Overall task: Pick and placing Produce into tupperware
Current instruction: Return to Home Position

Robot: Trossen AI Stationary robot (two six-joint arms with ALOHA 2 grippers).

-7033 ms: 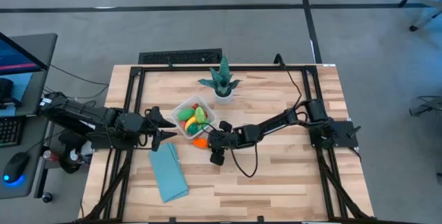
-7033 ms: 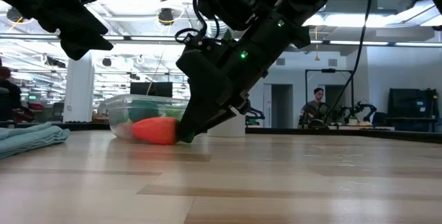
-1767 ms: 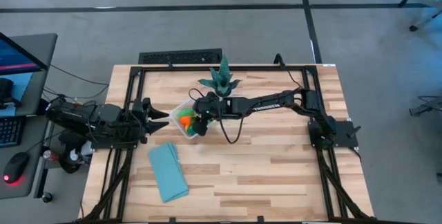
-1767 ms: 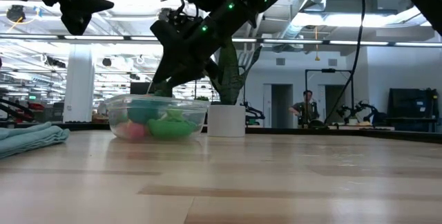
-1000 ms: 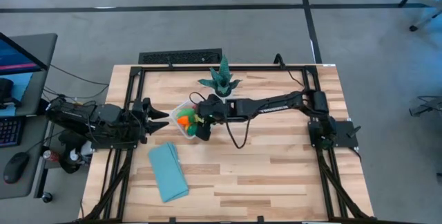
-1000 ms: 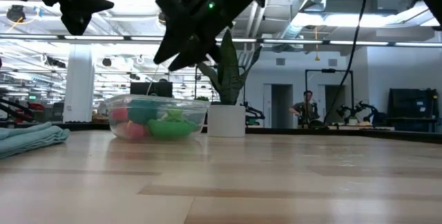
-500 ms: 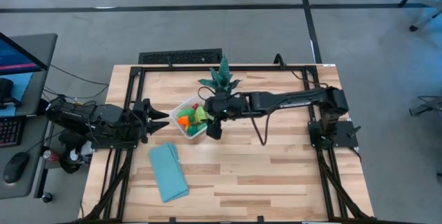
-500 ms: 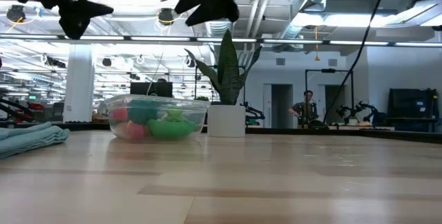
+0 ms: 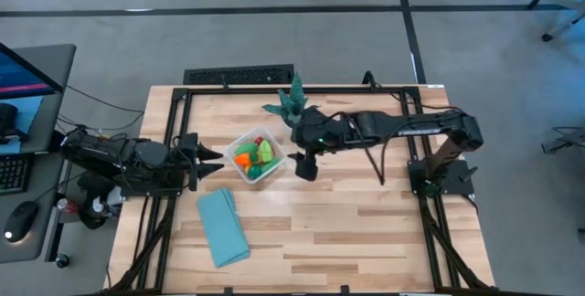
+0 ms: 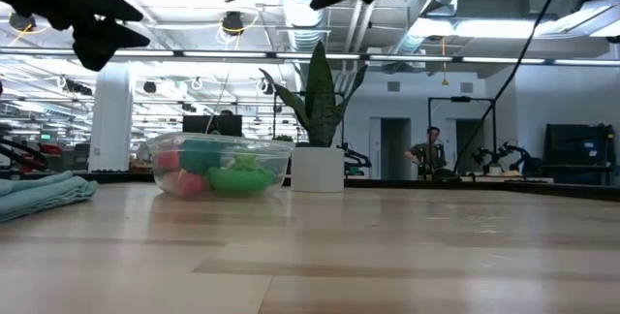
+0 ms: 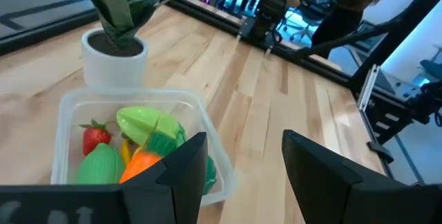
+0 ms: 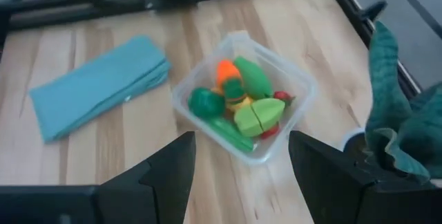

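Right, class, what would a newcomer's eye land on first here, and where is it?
The clear tupperware near the table's middle, packed with green, orange and red produce, stands out first. Behind it stands a spiky teal plant in a white pot; a folded light-blue cloth lies front left. The right gripper hangs open just right of the tupperware, the left gripper waits open at its left.

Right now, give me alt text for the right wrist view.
A clear tupperware holding toy produce sits on the table, framed by the open fingers of the right gripper. A folded light-blue cloth lies on one side, a teal potted plant on the other.
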